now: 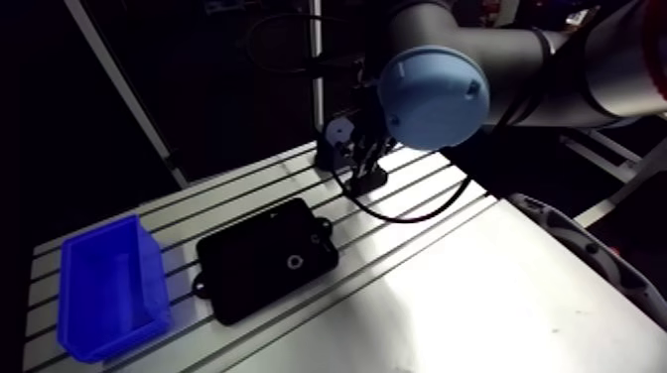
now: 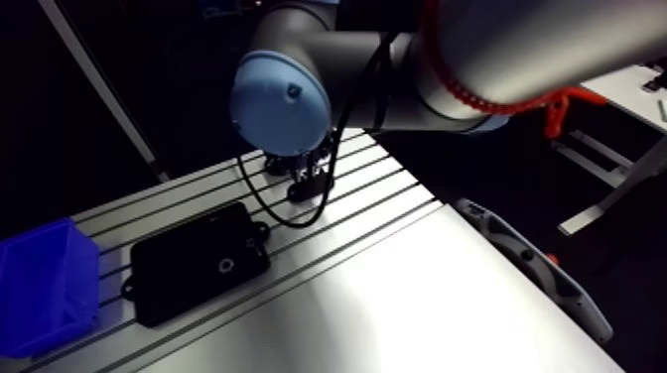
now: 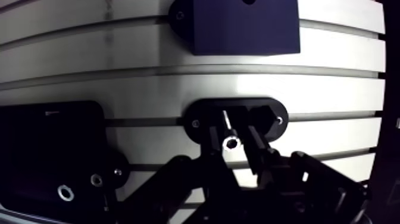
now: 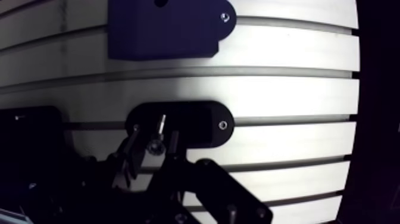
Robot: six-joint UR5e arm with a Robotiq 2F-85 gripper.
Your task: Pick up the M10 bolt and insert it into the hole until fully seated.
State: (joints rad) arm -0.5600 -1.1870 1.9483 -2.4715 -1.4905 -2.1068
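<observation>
In the wrist view the M10 bolt [image 3: 230,140] stands head-up in a black oval holder [image 3: 271,116] bolted to the slotted table. My gripper [image 3: 232,136] is down over the holder with a finger close on each side of the bolt, not yet shut on it. A black plate [image 1: 260,260] carrying the round hole [image 1: 295,263] lies on the table beside the gripper; the wrist view shows its corner with a metal-ringed hole [image 3: 65,192]. From the arm view the gripper [image 1: 367,171] reaches down at the table's far edge, mostly behind the blue joint cap.
A blue bin [image 1: 107,288] sits at the table's left end, beside the black plate. A dark block [image 3: 244,27] is fixed to the table just ahead of the holder. A smooth metal sheet [image 1: 496,298] covers the near right part of the table.
</observation>
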